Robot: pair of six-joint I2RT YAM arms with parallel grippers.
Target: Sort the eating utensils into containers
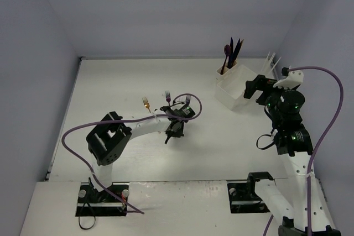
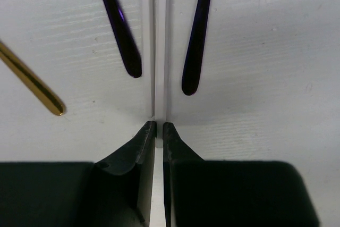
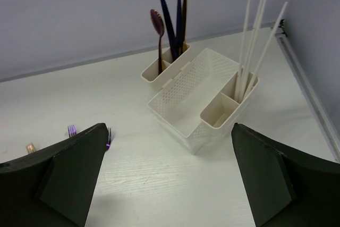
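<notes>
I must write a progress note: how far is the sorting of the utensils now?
Done: dark utensils stand in one cup, white utensils in another. In hand: the left gripper is shut on a white handle lying on the table. Remaining: two purple handles and a gold handle beside it on the table. The right gripper is open and empty near the organizer.

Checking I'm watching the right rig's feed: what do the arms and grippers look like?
The left arm and right arm have white links and boxy black joints, each trailed by a looping purple cable. Green lights dot the right arm. The left gripper and right gripper have black wedge-shaped fingers.
</notes>
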